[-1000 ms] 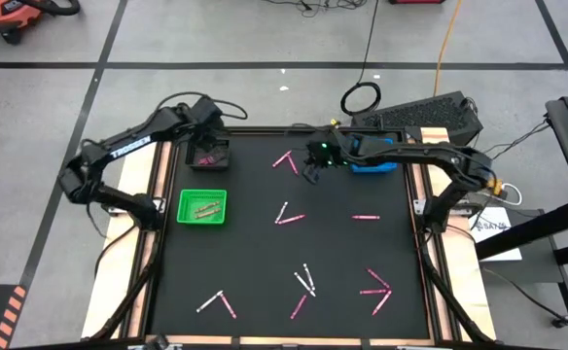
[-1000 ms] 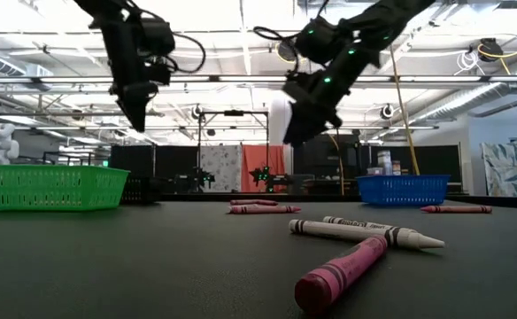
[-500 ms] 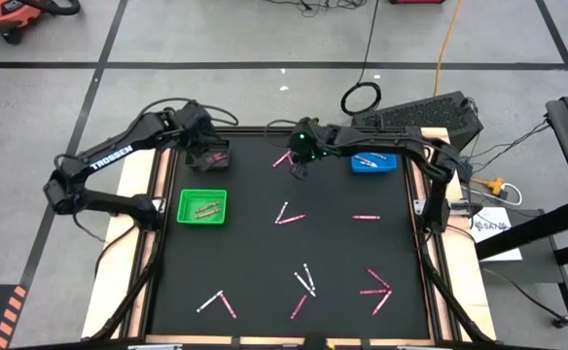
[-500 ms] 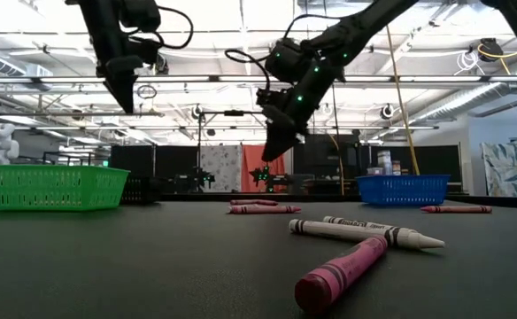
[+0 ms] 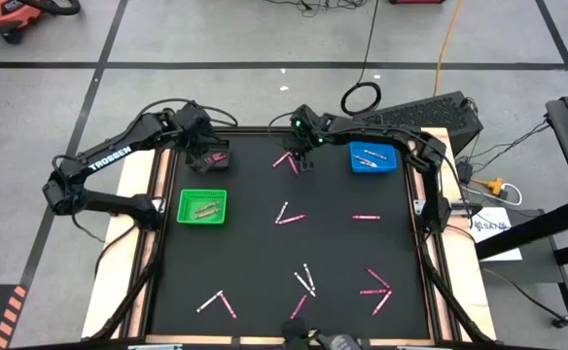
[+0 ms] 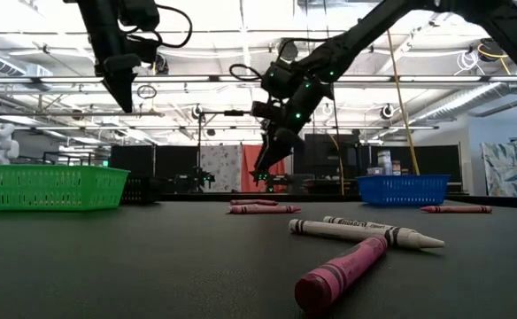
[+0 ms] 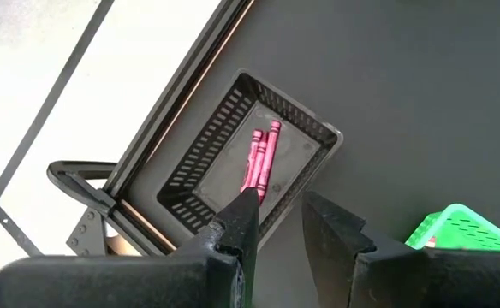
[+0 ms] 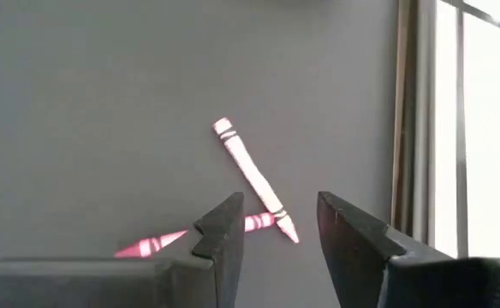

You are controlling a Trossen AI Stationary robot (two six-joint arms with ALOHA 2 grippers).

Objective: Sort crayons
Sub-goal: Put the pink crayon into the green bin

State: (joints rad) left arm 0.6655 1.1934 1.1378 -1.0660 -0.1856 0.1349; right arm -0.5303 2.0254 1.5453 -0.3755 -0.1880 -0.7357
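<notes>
Crayons (image 5: pixel 286 160) lie crossed just under right gripper (image 5: pixel 304 161), far side of surface (image 5: pixel 342 253); left gripper (image 5: pixel 209 156) hangs over black tray (image 5: pixel 212 160).
Low view: both grippers raised clear of surface.
Left wrist: fingers slightly spread, empty, 3 pink crayons in tray below.
Right wrist: fingers spread, straddling pale crayon (image 8: pixel 252 178), likely lined up for pick.

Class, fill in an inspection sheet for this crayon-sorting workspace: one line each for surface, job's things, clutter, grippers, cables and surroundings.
Surface: black table.
Job's things: crayons scattered; pink ones in black tray; some in green tray and blue tray.
Clutter: nothing seen.
Grippers: left gripper open above black tray; right gripper open above two crayons near the far edge.
Cables: orange cable and black cable loop on floor.
Surroundings: grey taped floor, keyboard.
</notes>
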